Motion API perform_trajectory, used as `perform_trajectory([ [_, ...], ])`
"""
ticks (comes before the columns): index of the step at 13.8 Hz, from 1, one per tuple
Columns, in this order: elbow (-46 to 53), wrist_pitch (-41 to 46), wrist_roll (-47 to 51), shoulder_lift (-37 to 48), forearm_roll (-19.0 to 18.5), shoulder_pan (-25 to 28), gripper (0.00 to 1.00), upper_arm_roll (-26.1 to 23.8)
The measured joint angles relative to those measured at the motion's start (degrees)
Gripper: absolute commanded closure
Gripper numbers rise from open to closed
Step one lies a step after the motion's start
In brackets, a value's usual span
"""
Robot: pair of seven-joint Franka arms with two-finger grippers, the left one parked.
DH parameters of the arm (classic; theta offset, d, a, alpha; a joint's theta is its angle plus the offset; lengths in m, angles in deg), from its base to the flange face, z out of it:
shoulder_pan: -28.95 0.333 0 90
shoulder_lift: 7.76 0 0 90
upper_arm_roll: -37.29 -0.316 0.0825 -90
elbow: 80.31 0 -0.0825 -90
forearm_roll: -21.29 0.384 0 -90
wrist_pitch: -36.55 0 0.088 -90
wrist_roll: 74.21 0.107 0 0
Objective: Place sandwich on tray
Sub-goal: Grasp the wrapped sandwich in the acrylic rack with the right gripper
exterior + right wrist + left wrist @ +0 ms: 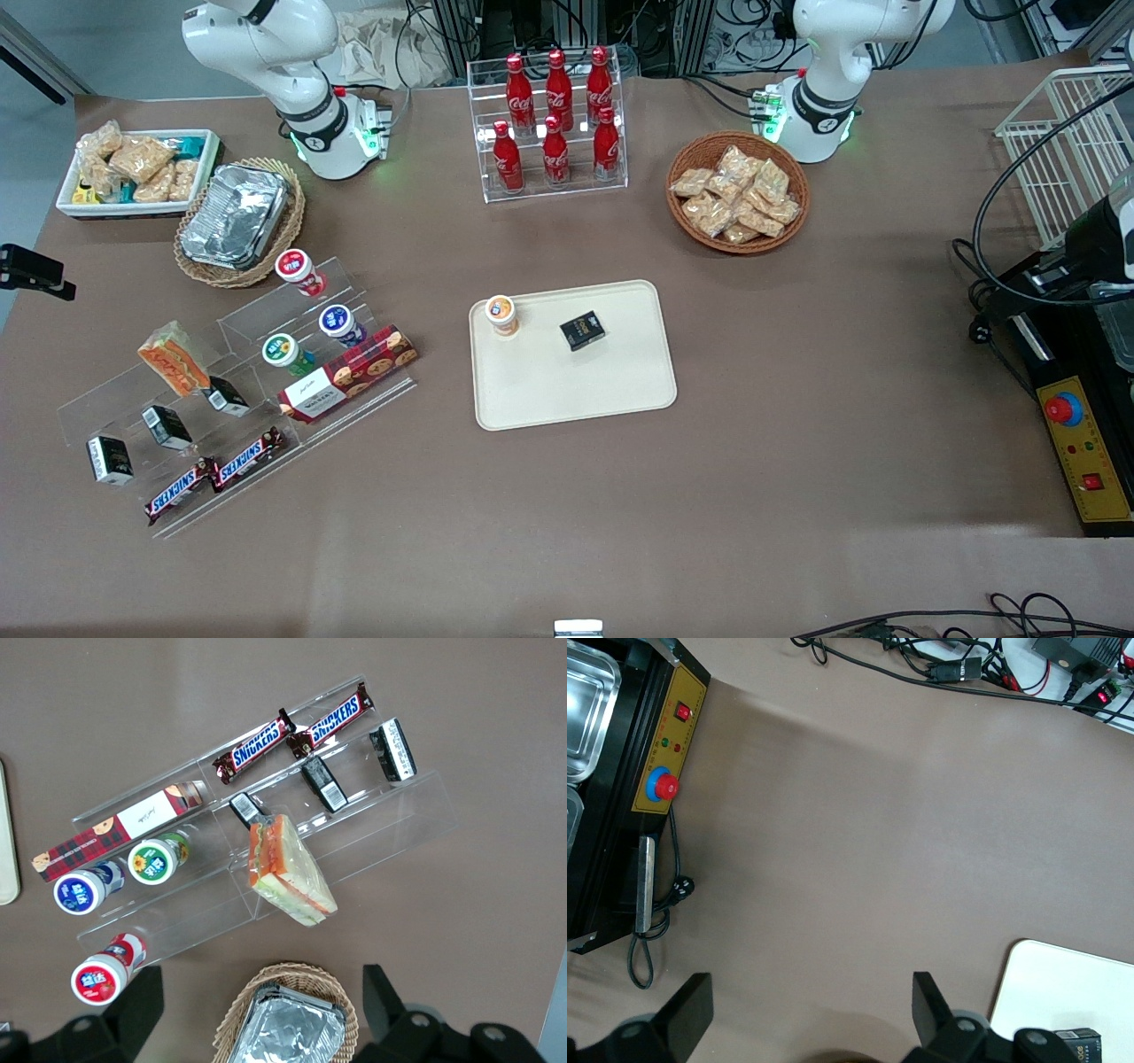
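the sandwich point(288, 870) is lying on the upper step of the clear acrylic display stand point(390, 828), toward the working arm's end of the table, well apart from the tray point(574, 390) in the middle. the gripper point(257, 1010) is hanging high above the stand, over the foil container point(279, 1028) in its wicker basket point(288, 979), with its two fingers point(133, 1005) spread wide and holding nothing.

judging from this, the reach and the grasp are both yet to come, and several things could go wrong. the wedge is sitting in slippery clear wrap and is soft, so a pinch across the slanted faces is likely to squeeze it out of the fingers or crush the bread. a small black carton point(244, 806) is lying just beside the sandwich's tip, possibly touching it, though the view is not settling that; fingers coming down at that end could be knocking it off its step. the stand looks light, so a descent that catches its edge could be shoving the whole rack, with the snickers bars point(292, 731) and the round tubs point(155, 859) on it.

on the tray, an orange-lidded cup point(501, 314) and a dark box point(582, 330) are occupying the part farther from the front camera, so a drop there could be tipping the cup. the bare part nearer that camera is looking safer.
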Motion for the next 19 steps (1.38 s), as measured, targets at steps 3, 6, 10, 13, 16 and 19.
perform_trajectory([
  [3, 0.00, -0.28, -0.21, -0.01, 0.00, 0.00, 0.00, -0.01],
  [6, -0.01, -0.46, -0.23, -0.46, 0.01, 0.02, 0.00, -0.07],
  [10, -0.01, -0.24, -0.27, -1.54, 0.45, 0.72, 0.00, -0.31],
  [13, -0.44, 0.70, -1.65, -1.52, 0.46, 1.50, 0.00, -0.43],
  [16, -3.43, -0.88, -5.39, -1.08, 0.46, 1.21, 0.00, 0.00],
  [19, -10.84, -7.44, -8.39, 1.48, 0.49, 0.93, 0.00, 0.47],
])
